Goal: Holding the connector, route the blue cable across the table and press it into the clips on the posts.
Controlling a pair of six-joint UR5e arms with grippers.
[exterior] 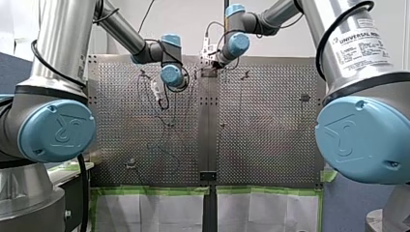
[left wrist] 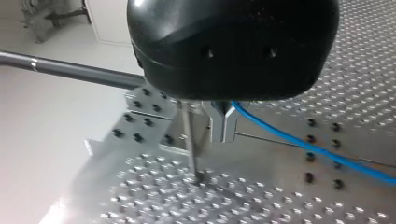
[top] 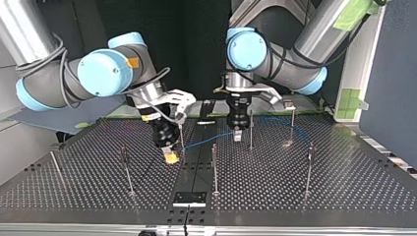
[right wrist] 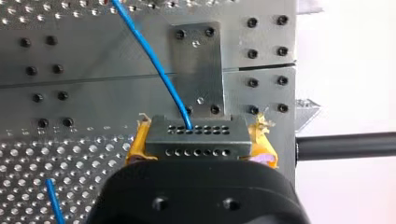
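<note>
Connector (right wrist: 196, 140) in right gripper (top: 170, 156) jaws – wrist angled down, blue cable (right wrist: 154, 65) trailing

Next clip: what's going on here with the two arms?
Both arms are routing a blue cable among the posts. The right jaws, yellow-padded, are shut on the connector at the cable's end, low over the table. The left jaws pinch the cable further along, beside a post. Past them the cable runs on toward the top view's right. Whether it sits in any clip can't be told.
</note>
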